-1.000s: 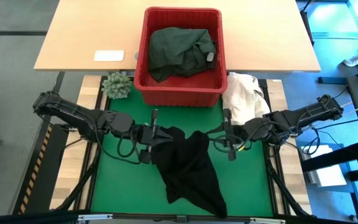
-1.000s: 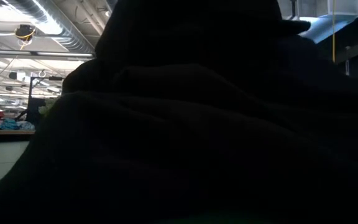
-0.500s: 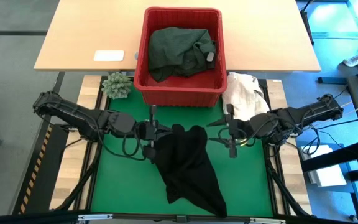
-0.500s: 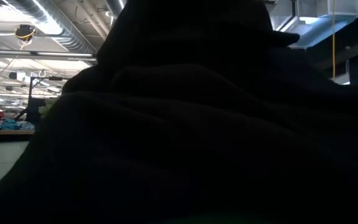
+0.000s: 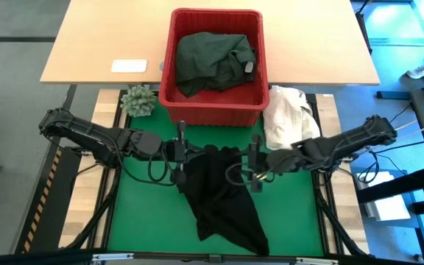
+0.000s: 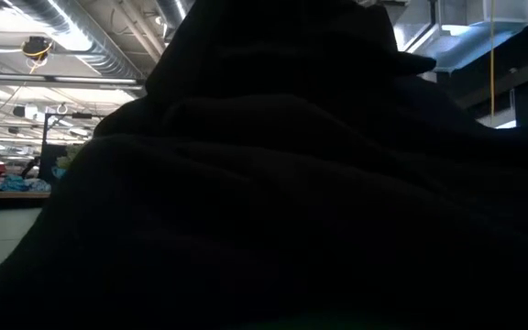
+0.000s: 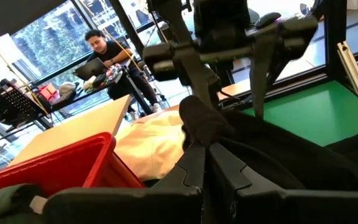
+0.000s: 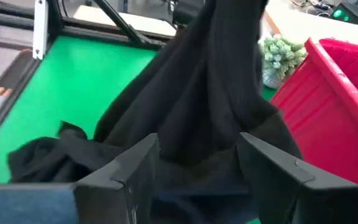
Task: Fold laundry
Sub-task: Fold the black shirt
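A black garment (image 5: 223, 199) hangs from my left gripper (image 5: 185, 156), which is shut on its bunched top above the green mat (image 5: 142, 213). The garment fills the low view (image 6: 291, 183). My right gripper (image 5: 245, 163) is open at the garment's upper right side. In the right wrist view its two fingers (image 8: 138, 162) stand on either side of the hanging cloth (image 8: 210, 93). A dark green garment (image 5: 212, 59) lies in the red basket (image 5: 216, 112) at the far side. My left gripper pinches a bunched-up fold at the garment's top (image 7: 197, 121) between its two shut fingers; a knot of cloth sticks out past the fingertips. The fingers come nearly level from the table's left. The garment hangs slack below, its lower end (image 5: 238, 232) on the mat. My right gripper: whether its fingers touch the cloth between them I cannot tell.
A cream-white cloth heap (image 5: 289, 114) lies right of the basket. A small green plant (image 5: 138, 101) stands left of it. A white flat object (image 5: 129, 65) lies on the wooden table behind. A person sits in the room beyond (image 7: 101, 46).
My right gripper has opened and let go of the garment's upper right corner, then gone toward the table's left, close to the hanging cloth. The freed corner has slumped toward my left gripper, so the top is now bunched instead of spread between the two grippers.
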`<act>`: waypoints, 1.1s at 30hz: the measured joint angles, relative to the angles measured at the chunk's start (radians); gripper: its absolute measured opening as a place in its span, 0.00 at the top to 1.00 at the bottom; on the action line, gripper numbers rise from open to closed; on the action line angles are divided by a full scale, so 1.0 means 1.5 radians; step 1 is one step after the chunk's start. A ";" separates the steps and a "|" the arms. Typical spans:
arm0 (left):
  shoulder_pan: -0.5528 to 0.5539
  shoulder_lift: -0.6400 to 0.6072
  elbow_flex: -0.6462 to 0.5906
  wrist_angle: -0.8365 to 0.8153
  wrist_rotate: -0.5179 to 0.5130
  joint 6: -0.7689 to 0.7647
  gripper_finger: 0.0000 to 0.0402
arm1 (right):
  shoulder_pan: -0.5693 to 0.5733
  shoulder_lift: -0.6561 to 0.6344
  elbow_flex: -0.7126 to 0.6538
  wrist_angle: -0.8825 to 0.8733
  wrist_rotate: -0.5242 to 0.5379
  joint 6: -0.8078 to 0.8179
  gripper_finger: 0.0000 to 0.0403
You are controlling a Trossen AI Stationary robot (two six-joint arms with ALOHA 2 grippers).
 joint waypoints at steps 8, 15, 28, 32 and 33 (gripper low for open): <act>0.000 0.000 0.000 -0.029 -0.026 -0.009 1.00 | 0.034 0.018 0.000 -0.064 0.104 -0.026 0.47; 0.000 0.000 0.000 -0.028 -0.029 -0.008 1.00 | 0.052 0.017 0.026 -0.176 0.262 0.106 0.47; -0.001 0.000 0.000 -0.026 -0.030 -0.010 1.00 | 0.052 0.017 0.027 -0.162 0.185 0.331 0.47; -0.001 0.000 0.000 -0.026 -0.030 -0.010 1.00 | 0.052 0.017 0.003 -0.140 0.169 0.360 0.47; -0.001 0.000 0.000 -0.026 -0.030 -0.010 1.00 | 0.052 0.017 -0.003 -0.133 0.169 0.361 0.47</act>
